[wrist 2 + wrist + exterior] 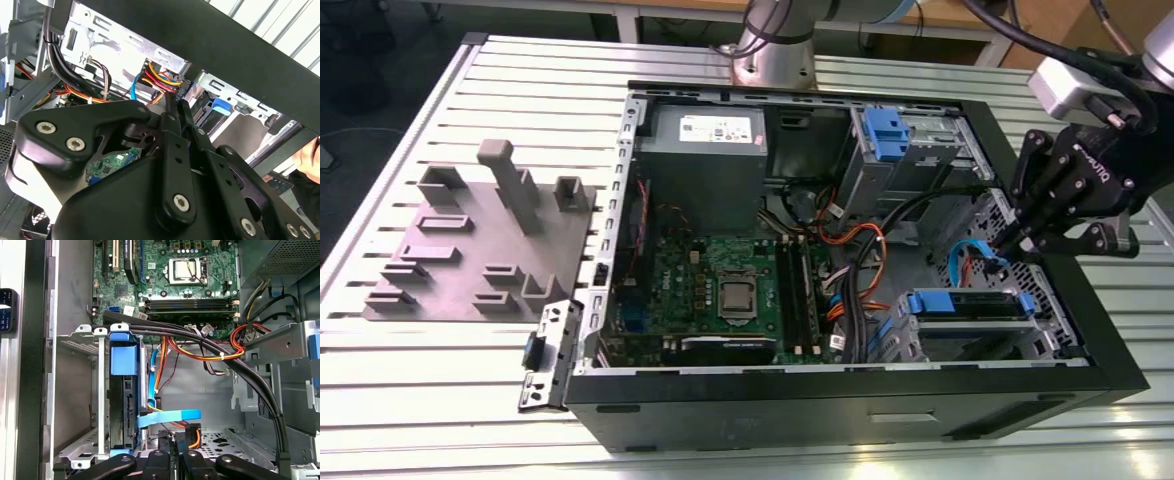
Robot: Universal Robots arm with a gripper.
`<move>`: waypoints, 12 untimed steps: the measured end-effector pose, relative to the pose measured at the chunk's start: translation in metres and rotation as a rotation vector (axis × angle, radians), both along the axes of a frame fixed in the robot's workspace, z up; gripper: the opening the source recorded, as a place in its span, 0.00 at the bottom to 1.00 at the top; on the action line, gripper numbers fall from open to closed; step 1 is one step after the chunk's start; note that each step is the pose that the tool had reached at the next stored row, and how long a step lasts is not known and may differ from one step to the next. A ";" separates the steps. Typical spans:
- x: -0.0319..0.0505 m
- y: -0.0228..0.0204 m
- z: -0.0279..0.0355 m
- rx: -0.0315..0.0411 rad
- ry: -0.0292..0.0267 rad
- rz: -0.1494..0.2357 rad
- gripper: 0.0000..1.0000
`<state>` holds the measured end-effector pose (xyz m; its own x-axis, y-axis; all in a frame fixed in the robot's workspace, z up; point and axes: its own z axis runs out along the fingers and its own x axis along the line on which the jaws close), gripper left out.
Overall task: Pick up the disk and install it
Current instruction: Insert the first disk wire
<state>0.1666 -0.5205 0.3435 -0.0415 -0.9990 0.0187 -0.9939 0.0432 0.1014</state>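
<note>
Disk (pixel 970 303) sits slotted in the lower drive cage (pixel 987 335) of the open computer case (pixel 854 400), toward the exterior view's right. It shows edge-on: a thin dark-grey slab clipped in a bright blue carrier, its broad faces hidden. Its long axis runs along the exterior view's left-right, with the blue tab end toward the motherboard (pixel 720 290). Two blue carriers are in the case, this one and a second (pixel 886 135) in the upper cage. One grey fixture plate (pixel 467 250) lies on the slatted table (pixel 440 400). One gripper (pixel 1017 245) hovers just above the lower cage, its fingers closed on a blue cable.
</note>
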 end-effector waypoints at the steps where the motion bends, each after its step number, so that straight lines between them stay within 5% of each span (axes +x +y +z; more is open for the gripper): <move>1: 0.0000 0.0000 0.0000 -0.0029 0.0000 0.000 0.16; 7: -0.0008 -0.0003 0.0002 -0.0056 -0.0004 0.001 0.16; 12: -0.0061 -0.0006 0.0005 -0.0068 -0.0166 0.007 0.16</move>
<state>0.1604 -0.5211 0.3439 -0.0353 -0.9991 0.0248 -0.9957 0.0373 0.0846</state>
